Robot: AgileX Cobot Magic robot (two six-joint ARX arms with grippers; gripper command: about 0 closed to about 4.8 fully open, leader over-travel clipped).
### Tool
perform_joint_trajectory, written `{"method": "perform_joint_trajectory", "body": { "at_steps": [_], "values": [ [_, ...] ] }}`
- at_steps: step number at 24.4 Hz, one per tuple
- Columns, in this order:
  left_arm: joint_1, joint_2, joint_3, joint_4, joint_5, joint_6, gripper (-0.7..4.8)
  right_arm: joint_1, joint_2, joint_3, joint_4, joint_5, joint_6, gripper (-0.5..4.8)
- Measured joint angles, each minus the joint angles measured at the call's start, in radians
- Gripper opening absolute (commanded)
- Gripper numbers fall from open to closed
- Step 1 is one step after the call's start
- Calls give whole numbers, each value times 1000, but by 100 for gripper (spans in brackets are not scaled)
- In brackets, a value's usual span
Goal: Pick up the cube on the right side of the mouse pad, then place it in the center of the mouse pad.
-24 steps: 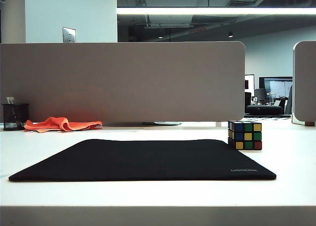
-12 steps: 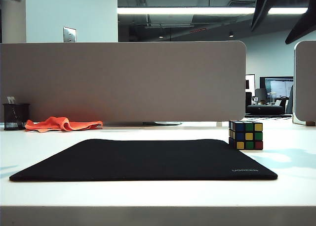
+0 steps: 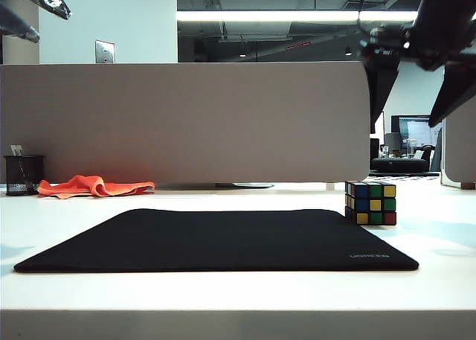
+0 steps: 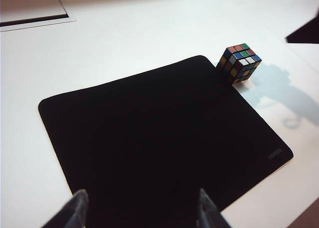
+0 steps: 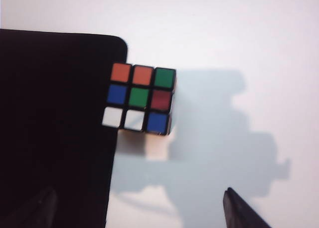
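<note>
Cube (image 5: 140, 98), glossy with square stickers, sat on the white counter (image 3: 446, 243) touching the flat black fabric mouse pad (image 3: 223, 239). My right claw (image 5: 137, 208) hung wide open above; my left claw (image 4: 139, 213) was open, empty.

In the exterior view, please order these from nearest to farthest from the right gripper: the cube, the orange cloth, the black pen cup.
The right gripper hangs open at upper right.
1. The cube, below it, at the mouse pad's right edge.
2. The orange cloth, back left of the table.
3. The black pen cup, far left.
</note>
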Motion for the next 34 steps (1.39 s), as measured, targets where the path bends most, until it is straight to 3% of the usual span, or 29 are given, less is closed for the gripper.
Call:
{"method": "perform_joint_trajectory", "body": {
  "at_steps": [1,11,16,25,27,29,30,31,34],
  "values": [
    [-1,0,0,0,0,0,346,3,21,13,1,5,9,479],
    [-8,0,0,0,-15,0,345,51,188,60,80,6,26,479],
    [-8,0,0,-1,-15,0,345,53,233,69,84,77,38,479],
    [-8,0,0,-24,-15,0,344,54,312,71,115,56,59,479],
    [-8,0,0,-24,-15,0,344,54,312,71,120,50,69,416],
    [-8,0,0,-24,-15,0,344,54,312,71,130,48,73,401],
    [-8,0,0,-24,-15,0,344,54,312,71,135,48,74,322],
    [-8,0,0,-24,-15,0,344,54,312,71,137,48,76,296],
    [-8,0,0,-24,-15,0,344,53,310,72,142,50,76,291]
  ]
}}
